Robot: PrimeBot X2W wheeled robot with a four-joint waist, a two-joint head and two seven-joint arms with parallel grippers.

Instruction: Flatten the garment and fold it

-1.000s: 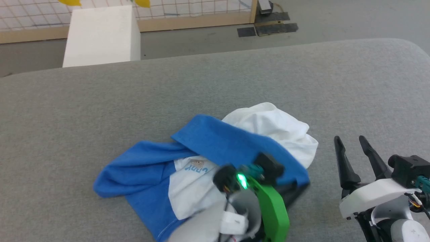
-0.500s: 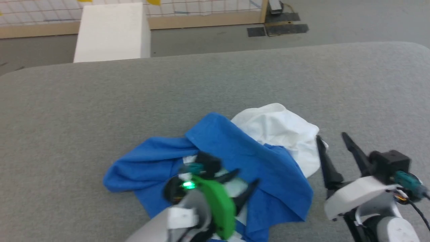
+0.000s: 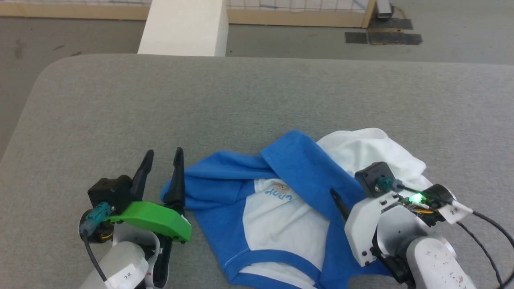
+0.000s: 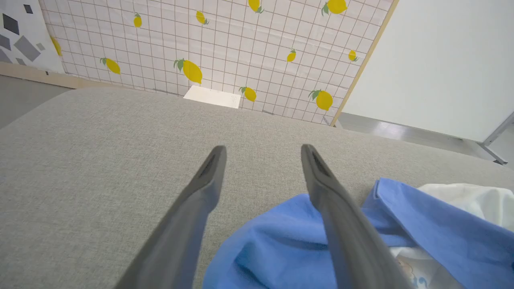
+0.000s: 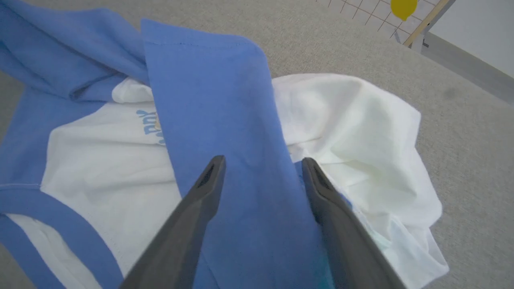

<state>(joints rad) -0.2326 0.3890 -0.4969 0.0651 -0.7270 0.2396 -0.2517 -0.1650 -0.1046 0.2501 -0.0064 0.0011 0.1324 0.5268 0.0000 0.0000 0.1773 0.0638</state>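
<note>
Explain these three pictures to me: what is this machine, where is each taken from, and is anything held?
It is a wheeled robot with two arms. One picture looks down from its head; the other two look along each arm's fingers from the wrists. A crumpled blue-and-white T-shirt lies on a grey padded surface. The left gripper is open at the shirt's blue edge, holding nothing. The right gripper is open above a blue fold, not closed on it.

Garment [image 3: 281,216] on surface [image 3: 120,112], box [image 3: 182,28] behind
</note>
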